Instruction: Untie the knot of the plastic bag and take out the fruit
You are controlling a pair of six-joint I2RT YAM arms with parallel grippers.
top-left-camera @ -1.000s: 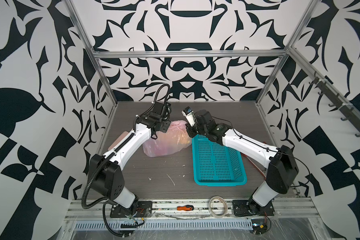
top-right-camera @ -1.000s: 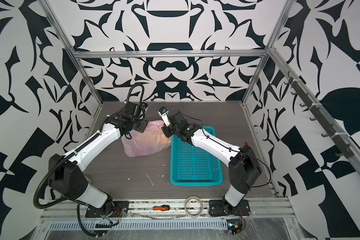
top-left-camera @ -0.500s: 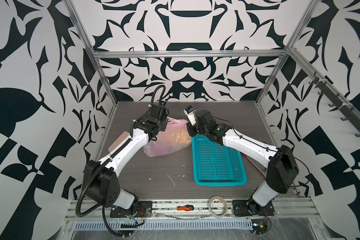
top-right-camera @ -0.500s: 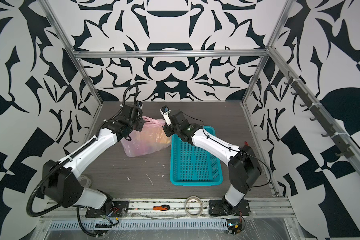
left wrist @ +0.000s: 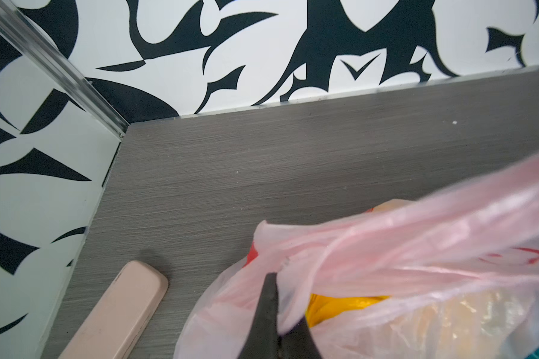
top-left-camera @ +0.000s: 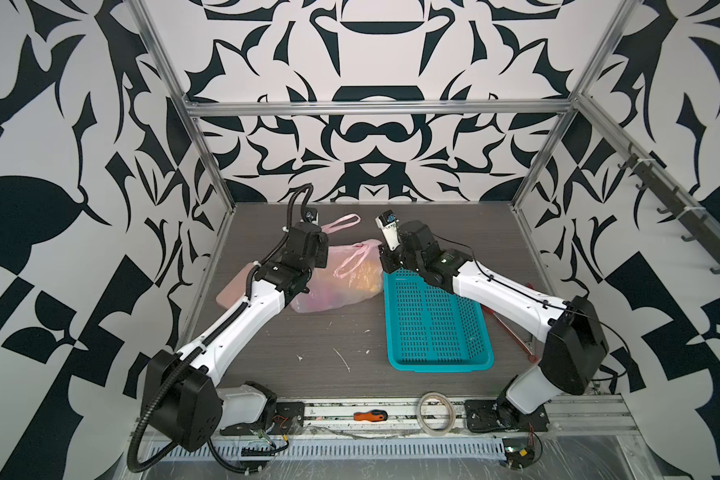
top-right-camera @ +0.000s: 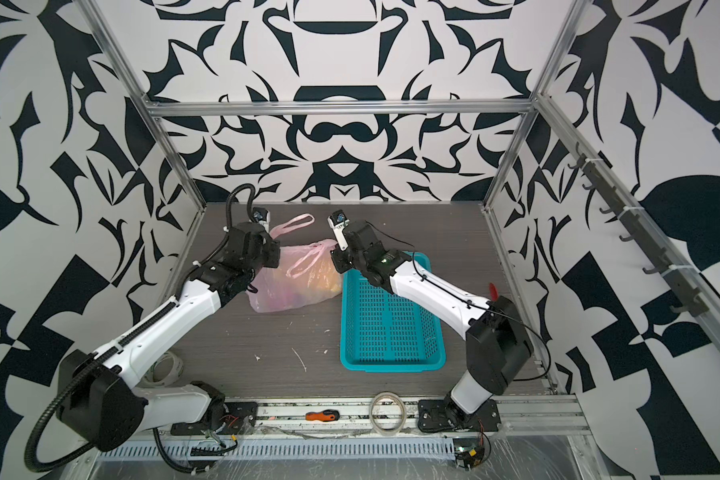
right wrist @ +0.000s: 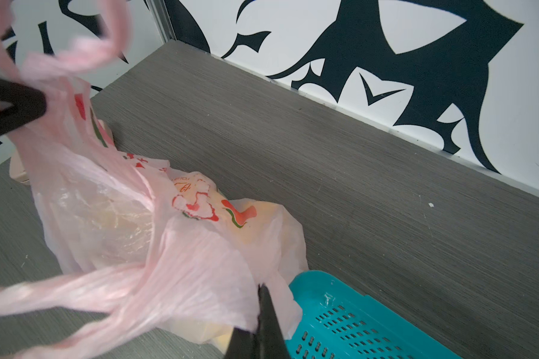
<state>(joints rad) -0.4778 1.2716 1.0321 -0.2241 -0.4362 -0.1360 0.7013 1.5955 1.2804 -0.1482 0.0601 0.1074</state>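
Open a second ago, my left gripper (left wrist: 273, 278) now clamps the plastic bag (top-left-camera: 341, 286). My right gripper (right wrist: 263, 290) pinches its opposite side; it lies on the table (top-left-camera: 433, 224) between us.

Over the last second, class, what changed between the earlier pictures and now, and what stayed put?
The left gripper moved slightly up and to the left at the plastic bag's left side and closed on it below one handle loop, which now sticks out toward the back wall. The right gripper stayed shut on the bag's edge beside the teal basket. The fruit stayed inside.
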